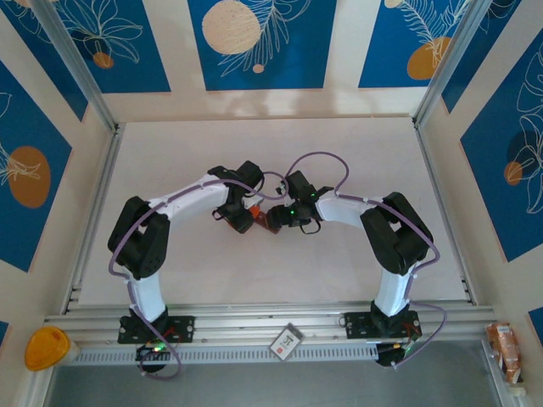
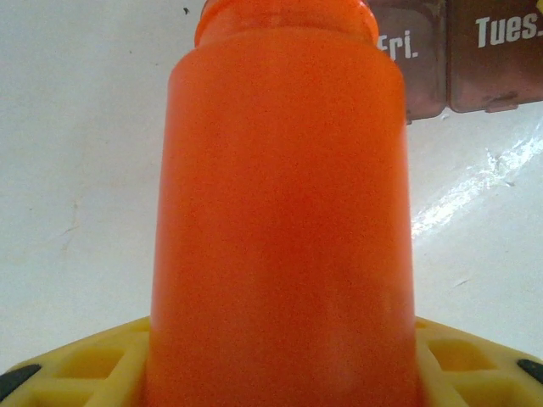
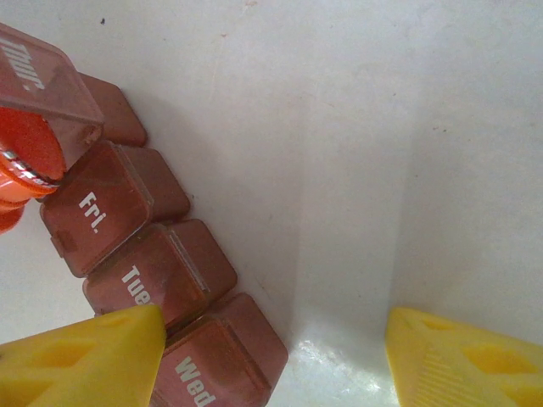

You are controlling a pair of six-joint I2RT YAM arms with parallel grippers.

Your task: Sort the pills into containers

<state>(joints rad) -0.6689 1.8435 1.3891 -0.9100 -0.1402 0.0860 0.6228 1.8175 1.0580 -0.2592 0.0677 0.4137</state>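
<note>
A: Containers (image 3: 127, 246) at centre of table (image 1: 356, 153), Thur. lid (image 3: 42, 85) up. Why?
B: Left gripper (image 2: 280, 373) clamps orange bottle (image 2: 280, 212), mouth beside that lid, likely for pouring. Right gripper (image 3: 276, 356) open, empty, poised over them.

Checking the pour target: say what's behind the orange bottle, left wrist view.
Behind the orange bottle sit the closed Fri. and Tues. compartments; the bottle covers part of Fri. and anything left of it.

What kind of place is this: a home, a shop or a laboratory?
Probably a laboratory test cell: two robot arms bolted to a metal rail at the edge of a white table, enclosed by printed blue panel walls.
</note>
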